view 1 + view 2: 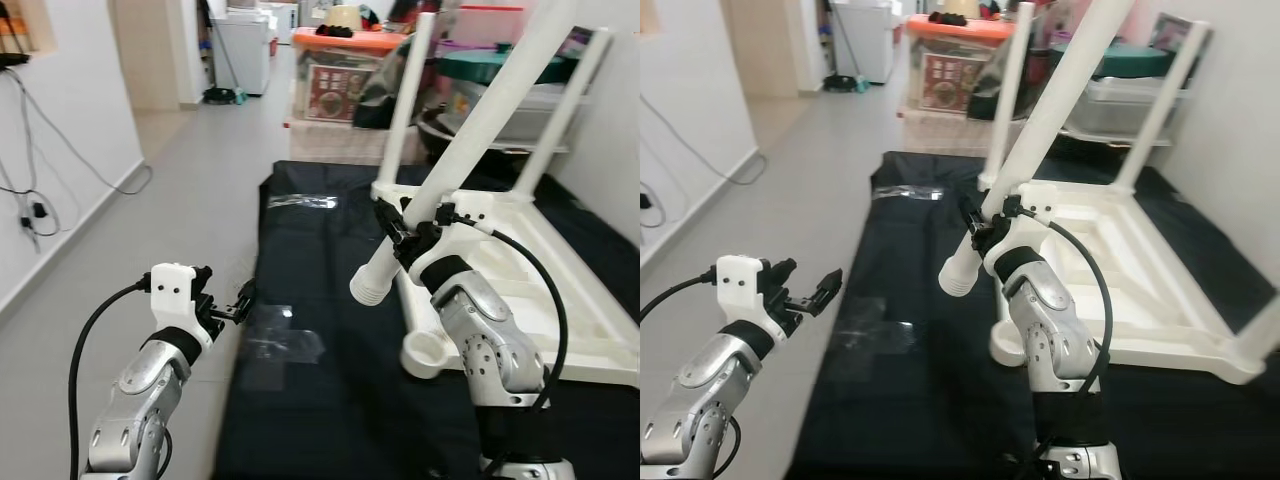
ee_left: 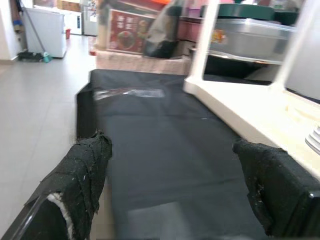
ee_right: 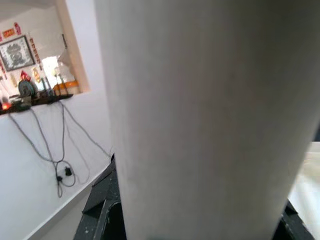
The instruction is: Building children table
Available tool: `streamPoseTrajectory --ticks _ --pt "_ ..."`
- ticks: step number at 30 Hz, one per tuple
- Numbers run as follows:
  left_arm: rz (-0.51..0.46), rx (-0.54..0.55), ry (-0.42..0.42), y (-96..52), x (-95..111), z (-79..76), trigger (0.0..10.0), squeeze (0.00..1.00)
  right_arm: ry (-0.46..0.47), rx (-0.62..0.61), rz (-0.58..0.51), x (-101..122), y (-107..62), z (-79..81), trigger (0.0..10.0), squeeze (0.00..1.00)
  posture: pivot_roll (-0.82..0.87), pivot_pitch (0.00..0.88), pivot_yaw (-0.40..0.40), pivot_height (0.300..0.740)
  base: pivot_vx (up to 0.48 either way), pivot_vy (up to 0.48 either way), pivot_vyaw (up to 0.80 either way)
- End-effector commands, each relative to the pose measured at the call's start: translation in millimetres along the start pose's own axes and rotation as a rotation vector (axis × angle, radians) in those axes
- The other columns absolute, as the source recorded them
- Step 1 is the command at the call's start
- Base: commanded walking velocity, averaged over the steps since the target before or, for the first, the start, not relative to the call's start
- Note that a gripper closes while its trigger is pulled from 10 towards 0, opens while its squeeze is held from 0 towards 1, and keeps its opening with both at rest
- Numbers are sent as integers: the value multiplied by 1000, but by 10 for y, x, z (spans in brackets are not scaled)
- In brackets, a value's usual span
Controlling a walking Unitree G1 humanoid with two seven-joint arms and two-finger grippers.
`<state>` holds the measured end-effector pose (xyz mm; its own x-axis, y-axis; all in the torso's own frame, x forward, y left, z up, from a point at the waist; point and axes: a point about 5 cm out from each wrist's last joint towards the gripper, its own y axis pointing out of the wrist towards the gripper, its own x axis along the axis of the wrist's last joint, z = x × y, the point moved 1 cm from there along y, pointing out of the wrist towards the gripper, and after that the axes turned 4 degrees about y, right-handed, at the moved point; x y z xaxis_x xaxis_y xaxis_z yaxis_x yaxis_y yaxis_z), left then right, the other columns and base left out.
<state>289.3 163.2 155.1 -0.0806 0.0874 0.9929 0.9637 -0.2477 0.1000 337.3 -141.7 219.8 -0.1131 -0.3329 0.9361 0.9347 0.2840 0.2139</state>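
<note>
Children's table point(image 1: 560, 300), a white plastic piece turned upside down, lies on a black cloth point(image 1: 330, 300) spread over a raised table top, on the right side of the scene, with two legs already standing up at its far corners. The right gripper point(image 1: 405, 238) is clamped on a loose white leg point(image 1: 470, 130), a smooth round tube that leans from near left to far right, its ribbed lower end hanging in the air just left of the table frame. An open round socket point(image 1: 428, 352) waits at the near left corner of the frame, and I judge that this leg belongs there. To do this step well, the arm should first bring the leg upright, put its ribbed end directly above the socket, and then press or turn it straight down, because a tilted tube will probably jam on the socket rim. The plastic looks hard and a little glossy, so a firm grip low on the tube seems better against slipping. The left gripper point(image 1: 228, 306) hovers at the near left edge of the cloth with its padded black fingers point(image 2: 85, 175) apart and holding nothing; it could steady the light frame, which may slide on the cloth. A clear plastic wrap point(image 1: 280, 345) lies flat on the cloth near it.
</note>
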Motion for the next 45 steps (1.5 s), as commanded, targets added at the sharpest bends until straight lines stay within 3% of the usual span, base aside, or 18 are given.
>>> streamPoseTrajectory --ticks 1,21,34,45 --pt "-15 -17 -20 11 16 -41 10000 0 -19 -3 -23 52 4 -14 10000 0 -30 0 -70 740 0 0 0" --pt "-2 3 -35 -10 -5 -1 10000 0 -111 194 107 -57 -13 139 10000 0 -30 0 -79 740 0 0 0" --pt "-2 -1 -42 -24 -9 -13 10000 0 -126 221 123 -62 19 159 10000 0 -30 0 -78 740 0 137 0" --pt "15 -8 -47 -13 -26 -4 10000 0 -161 226 138 -34 24 77 10000 0 -31 0 -77 740 0 0 0"
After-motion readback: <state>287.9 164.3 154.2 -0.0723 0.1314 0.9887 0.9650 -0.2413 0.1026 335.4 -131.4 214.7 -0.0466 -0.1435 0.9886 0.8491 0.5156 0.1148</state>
